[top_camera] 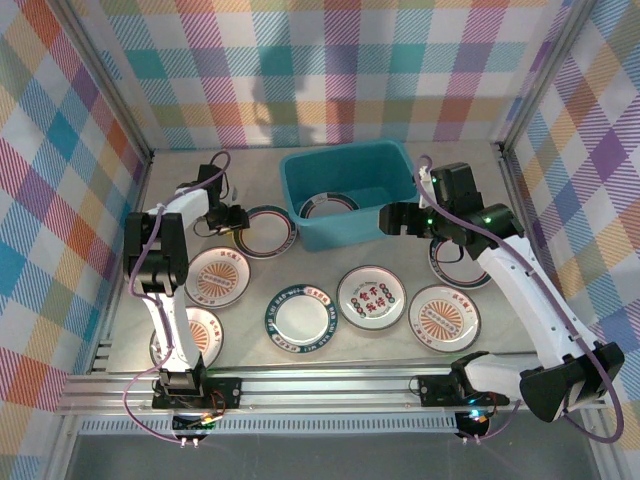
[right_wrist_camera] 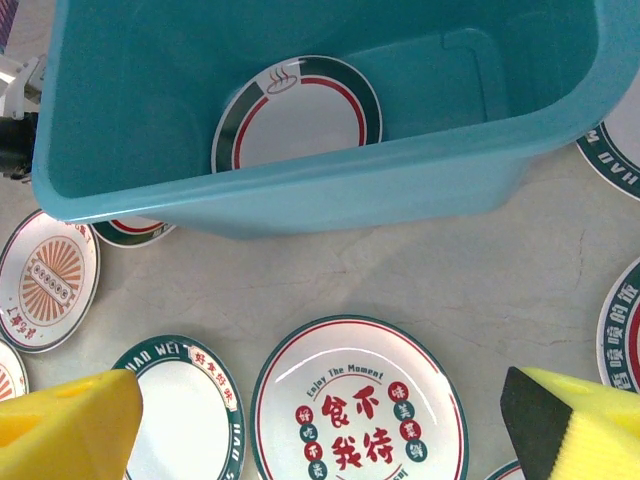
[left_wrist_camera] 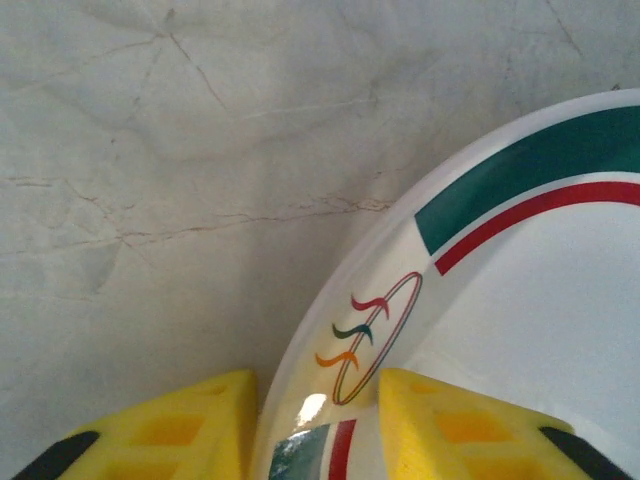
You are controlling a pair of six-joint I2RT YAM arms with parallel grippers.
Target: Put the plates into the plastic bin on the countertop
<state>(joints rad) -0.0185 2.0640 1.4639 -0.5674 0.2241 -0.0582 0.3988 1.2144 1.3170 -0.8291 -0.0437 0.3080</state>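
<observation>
The left pincer [left_wrist_camera: 318,400] has its yellow jaws drawn narrow and set astride the rim of a green-and-red-banded plate [left_wrist_camera: 520,300]; whether they already pinch it I cannot tell. That plate lies flat on the counter [left_wrist_camera: 150,150], just beside the bin's [top_camera: 340,235] left front corner. It looks stiff, light and glossy, so I judge it slippery. The low raised edge is the only sensible place to take hold, with a finger tucked under the lip, and it may swing or slide once lifted. Whether it would chip if dropped into the bin I cannot say. Its rim carries a small steaming-bowl emblem and no words I can read. The right pincer [right_wrist_camera: 322,400] hangs wide and empty above the bin's near wall. Inside the bin, one matching plate [right_wrist_camera: 300,120] lies on the floor. In front of the bin sit more plates: one [right_wrist_camera: 360,410] reads "Enjoy The Moment" above red Chinese characters, and its green-rimmed neighbour [right_wrist_camera: 180,420] reads "HAO WEI".
</observation>
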